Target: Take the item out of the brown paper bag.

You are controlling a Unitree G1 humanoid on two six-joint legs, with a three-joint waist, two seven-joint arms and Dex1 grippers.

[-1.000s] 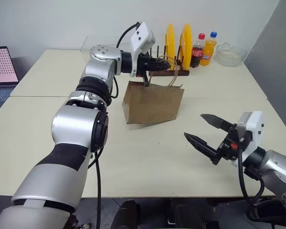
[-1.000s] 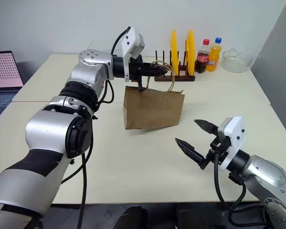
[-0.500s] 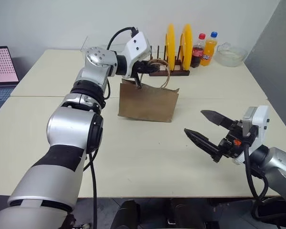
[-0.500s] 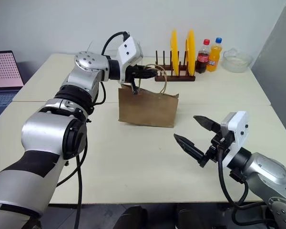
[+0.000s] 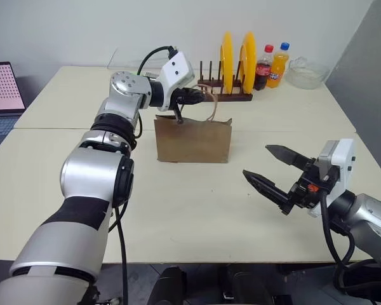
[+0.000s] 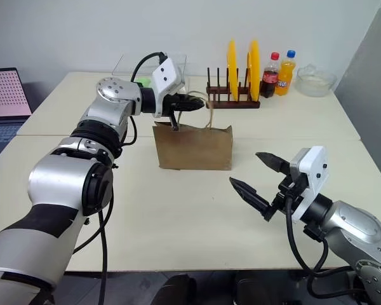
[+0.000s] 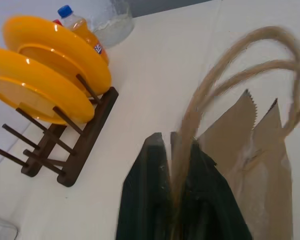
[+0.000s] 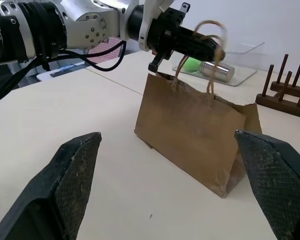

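The brown paper bag (image 5: 193, 140) stands upright on the table, its base flat on the top. My left gripper (image 5: 197, 95) hovers just above the bag's top edge. In the left wrist view both tan loop handles (image 7: 225, 70) run down between its black fingers (image 7: 145, 200), which are shut on them. My right gripper (image 5: 256, 160) hangs open over the table's near right side, apart from the bag and facing its broad side (image 8: 195, 127). The item is hidden.
Behind the bag stands a wooden dish rack (image 5: 225, 95) with two yellow plates (image 5: 246, 60). A cola bottle (image 5: 263, 67), an orange soda bottle (image 5: 279, 65) and a glass bowl (image 5: 307, 71) are at the far right. A laptop (image 5: 0, 95) lies far left.
My left gripper has come down and to the left with the handles. The bag, earlier lifted and tilted, now rests flat on the table. The right gripper has not moved.
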